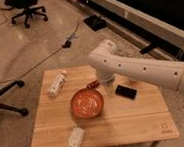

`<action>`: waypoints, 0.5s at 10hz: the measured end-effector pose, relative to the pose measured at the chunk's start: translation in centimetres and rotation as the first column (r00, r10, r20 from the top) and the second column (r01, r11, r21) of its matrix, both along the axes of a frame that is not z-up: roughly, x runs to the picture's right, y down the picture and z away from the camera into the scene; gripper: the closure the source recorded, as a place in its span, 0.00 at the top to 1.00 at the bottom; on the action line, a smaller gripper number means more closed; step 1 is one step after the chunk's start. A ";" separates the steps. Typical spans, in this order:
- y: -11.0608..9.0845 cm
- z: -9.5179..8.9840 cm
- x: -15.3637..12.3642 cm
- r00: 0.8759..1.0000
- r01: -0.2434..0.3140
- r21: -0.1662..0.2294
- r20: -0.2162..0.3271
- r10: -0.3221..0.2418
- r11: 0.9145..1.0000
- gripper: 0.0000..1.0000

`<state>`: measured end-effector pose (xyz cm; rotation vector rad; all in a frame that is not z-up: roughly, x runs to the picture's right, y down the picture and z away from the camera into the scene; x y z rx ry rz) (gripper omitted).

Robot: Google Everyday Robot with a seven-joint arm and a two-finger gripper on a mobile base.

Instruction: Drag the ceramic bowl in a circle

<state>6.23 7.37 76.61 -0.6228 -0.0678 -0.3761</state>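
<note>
The gripper (106, 88) hangs below the white arm, just beyond the far right rim of the ceramic bowl (87, 105), its fingers spread wide and clasping nothing; the bowl sits mid-table (49, 127), near them on the camera's side

Wooden table (142, 124), white bottle (57, 84) (lying down), black slab (126, 91), white packet (76, 138)
</note>
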 end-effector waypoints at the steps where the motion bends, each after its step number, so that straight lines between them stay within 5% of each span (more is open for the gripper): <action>1: 0.0 0.3 -1.0 1.000 0.000 0.000 0.004 0.000 1.000 0.65; 5: 0.1 1.7 -2.6 0.999 0.023 -0.009 0.022 -0.023 1.000 0.65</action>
